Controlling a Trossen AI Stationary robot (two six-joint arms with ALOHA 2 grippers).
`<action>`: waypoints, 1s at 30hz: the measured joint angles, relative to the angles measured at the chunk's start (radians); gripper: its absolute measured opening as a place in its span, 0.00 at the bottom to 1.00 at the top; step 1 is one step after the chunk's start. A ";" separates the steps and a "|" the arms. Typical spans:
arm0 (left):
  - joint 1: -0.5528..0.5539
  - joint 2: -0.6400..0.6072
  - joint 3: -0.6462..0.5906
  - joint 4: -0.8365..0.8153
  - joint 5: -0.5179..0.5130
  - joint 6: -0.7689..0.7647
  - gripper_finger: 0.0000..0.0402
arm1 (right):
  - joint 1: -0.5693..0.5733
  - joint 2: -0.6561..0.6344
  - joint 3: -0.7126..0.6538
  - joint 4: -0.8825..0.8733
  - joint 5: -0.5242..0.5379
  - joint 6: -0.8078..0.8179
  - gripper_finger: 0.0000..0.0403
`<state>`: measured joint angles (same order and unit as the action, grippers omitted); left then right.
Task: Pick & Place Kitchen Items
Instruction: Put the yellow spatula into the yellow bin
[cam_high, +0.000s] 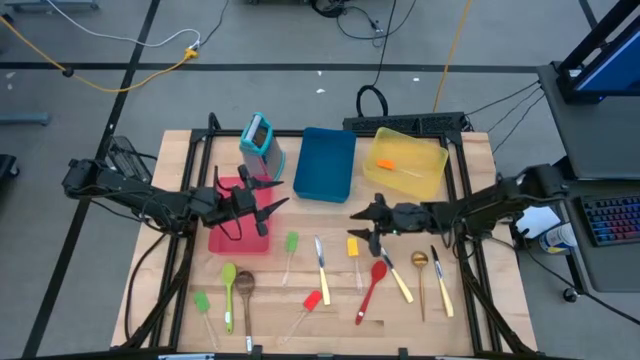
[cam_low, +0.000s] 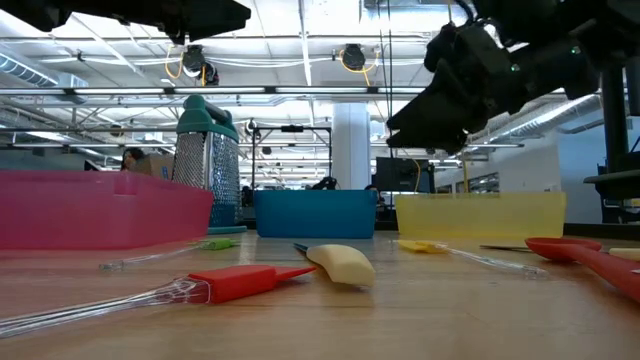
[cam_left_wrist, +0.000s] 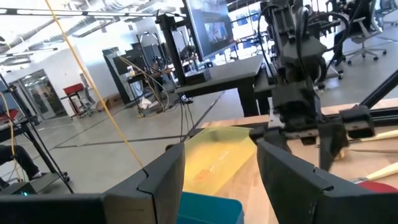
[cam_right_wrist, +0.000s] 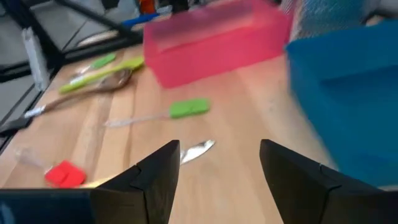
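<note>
Several slim utensils lie flat on the wooden table in the high view: a green spatula (cam_high: 291, 242), a cream-handled knife (cam_high: 322, 266), a yellow spatula (cam_high: 353, 247), a red spoon (cam_high: 374, 286), a gold spoon (cam_high: 420, 266), a green spoon (cam_high: 229, 281), a wooden spoon (cam_high: 245, 290) and a red spatula (cam_high: 312, 300). An orange spatula (cam_high: 386, 165) lies in the yellow tray (cam_high: 432, 172). My left gripper (cam_high: 272, 197) hovers open over the red tray (cam_high: 225, 238). My right gripper (cam_high: 360, 222) hovers open just beyond the yellow spatula, empty (cam_right_wrist: 217, 162).
The blue tray (cam_high: 325, 165) sits between the red and yellow trays along the far side. The teal box grater (cam_high: 260, 140) stands behind the red tray. A second green spatula (cam_high: 202, 303) and another cream-handled knife (cam_high: 400, 283) lie near the front edge.
</note>
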<state>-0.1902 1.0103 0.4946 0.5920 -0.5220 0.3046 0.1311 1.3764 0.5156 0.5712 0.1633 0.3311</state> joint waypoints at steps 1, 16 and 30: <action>0.000 0.000 0.000 0.000 0.000 0.001 0.52 | 0.003 0.012 0.004 -0.002 -0.007 0.011 0.53; 0.000 0.000 0.000 -0.052 0.116 -0.048 0.52 | 0.182 0.156 0.405 -0.666 0.202 0.246 0.53; 0.000 0.000 0.000 -0.104 0.207 -0.046 0.52 | 0.132 0.328 0.441 -0.845 0.202 0.595 0.53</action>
<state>-0.1902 1.0103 0.4946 0.4879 -0.3149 0.2584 0.2636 1.7049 0.9562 -0.2734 0.3656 0.9265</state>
